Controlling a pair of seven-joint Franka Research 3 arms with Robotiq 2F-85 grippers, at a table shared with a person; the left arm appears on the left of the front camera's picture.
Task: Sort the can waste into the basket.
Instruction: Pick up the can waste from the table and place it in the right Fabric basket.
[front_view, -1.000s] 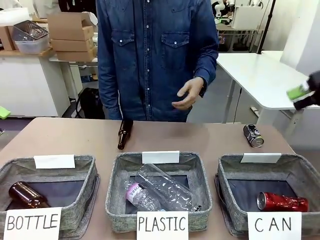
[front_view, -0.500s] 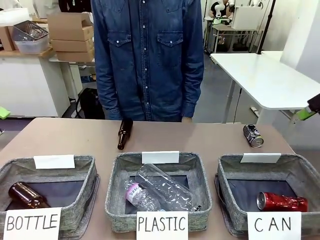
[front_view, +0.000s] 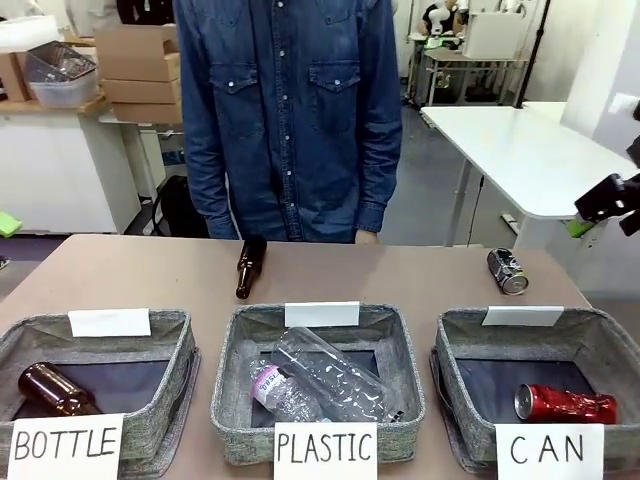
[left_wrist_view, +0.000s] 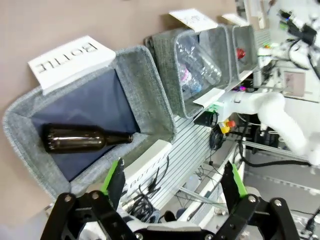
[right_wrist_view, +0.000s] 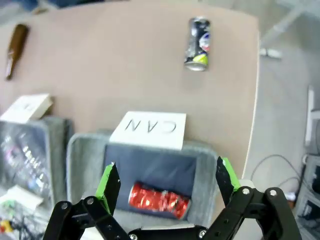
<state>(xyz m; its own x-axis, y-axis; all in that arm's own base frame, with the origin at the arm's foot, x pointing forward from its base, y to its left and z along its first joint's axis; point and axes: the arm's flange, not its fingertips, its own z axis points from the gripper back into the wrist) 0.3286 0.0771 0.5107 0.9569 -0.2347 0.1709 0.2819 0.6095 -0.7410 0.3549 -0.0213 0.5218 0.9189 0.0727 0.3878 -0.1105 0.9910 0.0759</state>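
Brown tabletop runs across the scene, with a person in a denim shirt standing at its far side. Three grey baskets sit in a row along the near edge. The CAN basket is the right one, and the red can lies on its side inside it, on the dark lining near the front wall. The dark can lies on its side on the bare table, just beyond the far edge of that basket.

At the right edge, the right gripper hangs high in the air, above and to the right of the dark can and well apart from it. Seen from its wrist, the right gripper has its fingers spread wide and holds nothing. The red can lies below, between them, and the dark can is far beyond the basket's sign.

The left gripper is also spread and empty, off to the left of the BOTTLE basket, where a brown bottle lies. Another brown bottle lies on the table beyond the PLASTIC basket, which holds a clear plastic bottle.
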